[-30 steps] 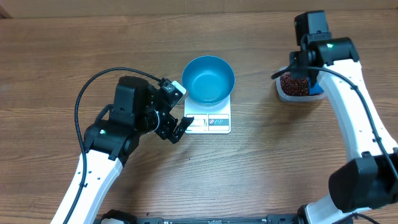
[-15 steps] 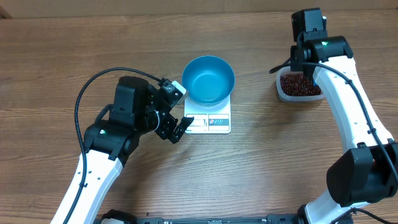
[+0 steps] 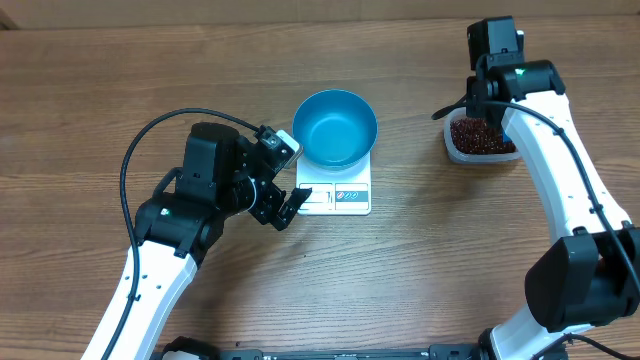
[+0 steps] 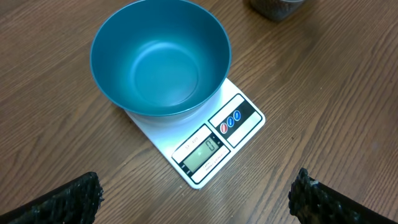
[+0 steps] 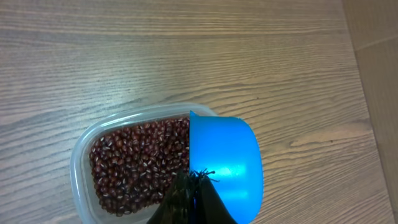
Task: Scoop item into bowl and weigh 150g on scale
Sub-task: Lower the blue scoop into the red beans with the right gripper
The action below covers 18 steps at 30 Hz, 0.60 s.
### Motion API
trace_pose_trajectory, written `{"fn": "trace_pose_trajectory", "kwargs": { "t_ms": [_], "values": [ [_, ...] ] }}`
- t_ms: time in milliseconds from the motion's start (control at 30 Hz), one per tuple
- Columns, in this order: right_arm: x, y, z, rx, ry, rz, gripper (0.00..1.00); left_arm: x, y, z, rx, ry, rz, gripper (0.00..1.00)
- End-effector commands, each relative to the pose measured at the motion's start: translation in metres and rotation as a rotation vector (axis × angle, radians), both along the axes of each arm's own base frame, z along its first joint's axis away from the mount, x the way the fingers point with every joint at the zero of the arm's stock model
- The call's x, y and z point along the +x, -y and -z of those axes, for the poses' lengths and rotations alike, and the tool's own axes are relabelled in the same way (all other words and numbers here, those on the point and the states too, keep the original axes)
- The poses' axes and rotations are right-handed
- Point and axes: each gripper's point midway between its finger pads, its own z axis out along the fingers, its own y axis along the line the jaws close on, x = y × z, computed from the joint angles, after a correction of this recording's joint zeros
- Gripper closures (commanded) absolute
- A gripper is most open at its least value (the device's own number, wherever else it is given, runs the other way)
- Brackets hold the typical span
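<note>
Left wrist view: the left arm's fingers (image 4: 68,199) stand wide apart, holding nothing, just short of the scale (image 4: 214,140) at mid-desk, probably to keep its display in sight. The reading is too small to trust, and no brand is legible. Beyond, the bowl (image 4: 158,62) sits empty on the scale. Farthest, toward the desk's right edge, the right arm's fingers (image 5: 186,199) clamp a blue scoop (image 5: 224,162) over the tub (image 5: 79,163) of beans (image 5: 134,165), seemingly poised to dig.

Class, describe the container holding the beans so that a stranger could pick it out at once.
Look over the wooden table to its far right side, away from the white scale in the middle. There sits a clear plastic tub, rounded-rectangular, filled with dark red-brown beans; the round blue bowl on the scale is opaque and empty.
</note>
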Motion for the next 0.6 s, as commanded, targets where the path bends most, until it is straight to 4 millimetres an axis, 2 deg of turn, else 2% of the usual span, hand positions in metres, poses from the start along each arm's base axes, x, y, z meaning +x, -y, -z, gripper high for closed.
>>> {"fn": "trace_pose_trajectory", "kwargs": {
  "t_ms": [0, 567],
  "values": [
    [0.002, -0.006, 0.003, 0.02, -0.004, -0.028, 0.96, 0.004, 0.002, -0.011, -0.025, 0.013, -0.005, 0.0],
    [0.007, -0.007, 0.027, 0.015, -0.058, -0.031, 0.96, 0.004, 0.002, -0.011, -0.025, 0.013, -0.005, 0.0]
  ]
}}
